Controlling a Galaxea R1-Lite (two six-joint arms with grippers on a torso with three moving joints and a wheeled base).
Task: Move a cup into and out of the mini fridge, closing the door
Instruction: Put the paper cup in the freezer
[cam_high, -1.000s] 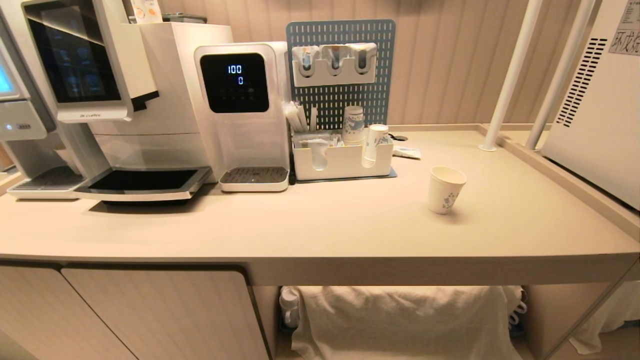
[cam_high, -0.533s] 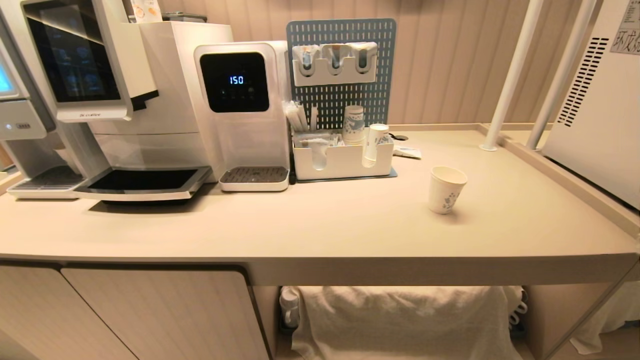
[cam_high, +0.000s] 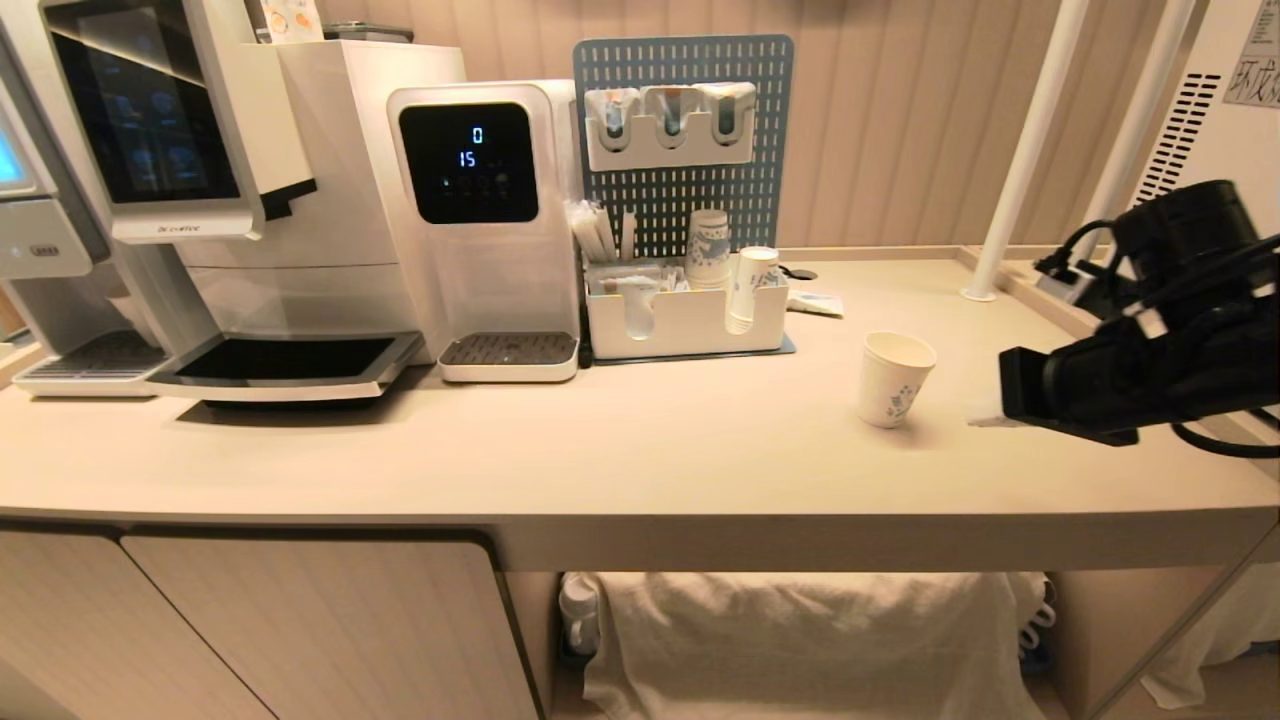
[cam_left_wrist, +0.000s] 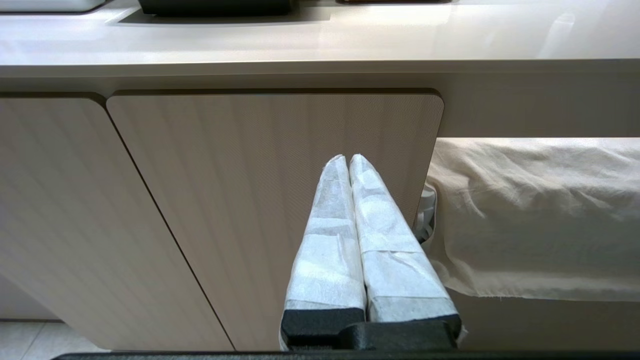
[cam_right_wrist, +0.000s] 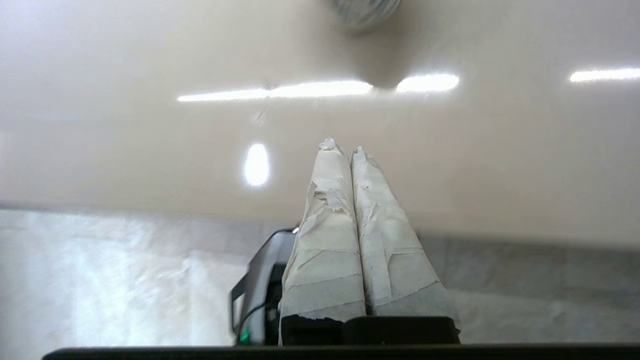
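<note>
The cup (cam_high: 893, 378) is seen standing upright on the counter (cam_high: 640, 450), apart from the white organiser tray (cam_high: 685, 322) behind it. The right gripper (cam_right_wrist: 342, 146) is held over the counter's right part, near the cup, with its taped fingers (cam_right_wrist: 325, 210) pressed together and nothing held. The left gripper (cam_left_wrist: 348, 159) is parked below the counter edge, before a cabinet door (cam_left_wrist: 260, 200), fingers likewise together. For a clean grasp, the right fingers would need to be spread first, then brought level around the cup's side, since thin paper is likely crushed easily. Open room is offered in front of and to the left of the cup; the white poles (cam_high: 1025, 150) and the white appliance (cam_high: 1215, 120) crowd the right edge.
</note>
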